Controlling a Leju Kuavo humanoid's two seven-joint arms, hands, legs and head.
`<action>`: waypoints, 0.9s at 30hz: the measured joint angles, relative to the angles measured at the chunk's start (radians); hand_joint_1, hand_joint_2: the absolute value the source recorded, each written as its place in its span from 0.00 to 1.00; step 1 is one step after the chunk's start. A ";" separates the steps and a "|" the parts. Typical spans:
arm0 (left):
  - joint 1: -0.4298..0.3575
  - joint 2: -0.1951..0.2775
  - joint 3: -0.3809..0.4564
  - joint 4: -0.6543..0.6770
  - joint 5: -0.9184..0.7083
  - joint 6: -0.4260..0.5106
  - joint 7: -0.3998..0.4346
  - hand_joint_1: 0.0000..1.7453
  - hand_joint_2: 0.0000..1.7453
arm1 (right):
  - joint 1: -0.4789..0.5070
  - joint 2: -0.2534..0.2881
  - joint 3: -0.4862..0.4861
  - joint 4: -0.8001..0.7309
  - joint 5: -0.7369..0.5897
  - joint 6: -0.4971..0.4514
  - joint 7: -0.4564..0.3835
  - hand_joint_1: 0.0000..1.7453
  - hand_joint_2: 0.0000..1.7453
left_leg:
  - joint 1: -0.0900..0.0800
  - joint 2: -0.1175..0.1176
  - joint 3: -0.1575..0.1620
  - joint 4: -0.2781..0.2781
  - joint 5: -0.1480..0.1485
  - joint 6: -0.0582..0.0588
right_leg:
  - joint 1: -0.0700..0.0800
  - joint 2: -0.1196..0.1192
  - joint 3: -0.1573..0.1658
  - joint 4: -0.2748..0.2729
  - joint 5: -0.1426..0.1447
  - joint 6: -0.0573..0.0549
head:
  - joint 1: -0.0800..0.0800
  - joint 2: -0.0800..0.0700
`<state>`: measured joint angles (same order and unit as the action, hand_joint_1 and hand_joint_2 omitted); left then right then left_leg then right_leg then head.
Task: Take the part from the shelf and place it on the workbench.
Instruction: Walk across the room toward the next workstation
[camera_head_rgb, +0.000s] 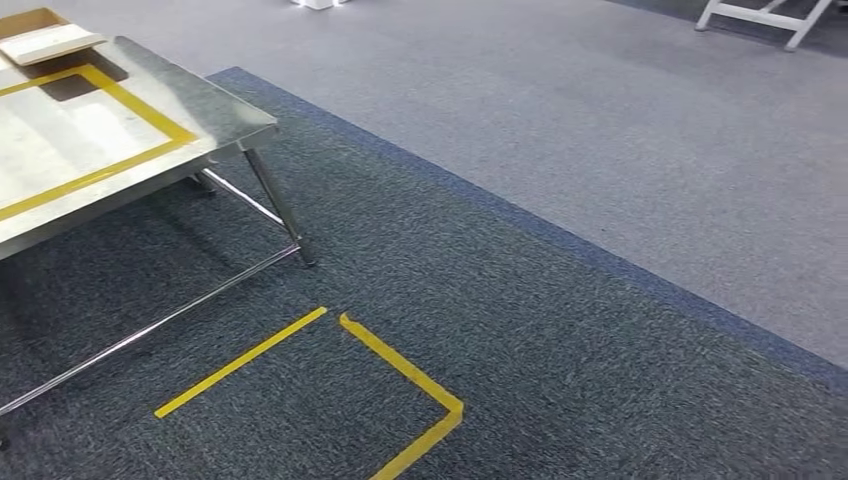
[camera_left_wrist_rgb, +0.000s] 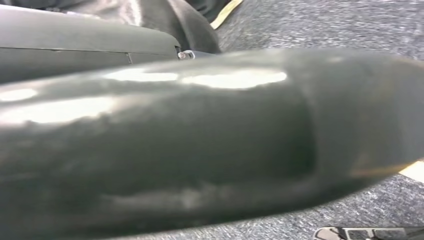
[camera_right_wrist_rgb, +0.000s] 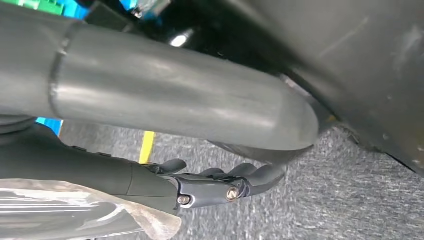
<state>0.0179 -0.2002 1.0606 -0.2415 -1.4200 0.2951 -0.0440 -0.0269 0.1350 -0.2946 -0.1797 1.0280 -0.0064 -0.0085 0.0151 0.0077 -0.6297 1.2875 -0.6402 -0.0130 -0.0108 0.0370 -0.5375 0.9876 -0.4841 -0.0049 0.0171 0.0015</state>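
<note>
Walking seems to be the step in hand: the head view looks down at carpet (camera_head_rgb: 560, 200) with yellow tape (camera_head_rgb: 400, 370), and the steel table (camera_head_rgb: 225, 100) sits off to the left, so this reads as transit. A shallow tan tray (camera_head_rgb: 45, 42) rests at the table's far corner; its contents are too small to tell. By the right hand (camera_right_wrist_rgb: 210, 187), dark fingers (camera_right_wrist_rgb: 250, 172) curl under a grey tube (camera_right_wrist_rgb: 175, 100), perhaps the part; I cannot tell if they grip it. The left fingers' state cannot be told either. Next comes moving on past the table.
</note>
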 joint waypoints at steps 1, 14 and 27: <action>0.000 0.001 0.001 0.000 0.000 -0.003 0.001 0.00 0.00 | 0.000 0.001 0.000 0.000 0.001 -0.001 -0.001 0.00 0.00 | 0.000 -0.004 0.011 -0.029 0.029 0.004 | 0.001 0.016 0.000 0.001 0.000 0.000 | 0.000 0.000; -0.119 0.041 0.087 0.000 0.140 0.002 0.141 0.00 0.00 | -0.071 0.011 0.089 -0.007 0.139 0.149 0.086 0.00 0.00 | 0.000 0.007 0.099 -0.300 0.159 0.042 | -0.001 -0.019 -0.167 0.266 -0.114 0.054 | 0.014 0.000; -0.192 0.096 0.133 0.001 0.166 -0.011 0.159 0.00 0.00 | -0.097 0.025 0.167 -0.019 0.148 0.184 0.116 0.00 0.00 | -0.002 0.036 0.065 -0.160 0.066 -0.007 | 0.002 -0.053 -0.016 0.004 0.010 0.001 | 0.006 0.000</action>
<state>-0.1746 -0.1044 1.1937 -0.2400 -1.2537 0.2841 0.1153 -0.1243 0.1598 -0.1280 -0.1987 1.1756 0.1778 0.1073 0.0133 0.0442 -0.5647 1.1271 -0.5746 -0.0203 -0.0089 -0.0158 -0.5540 0.9914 -0.4743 -0.0044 0.0226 0.0015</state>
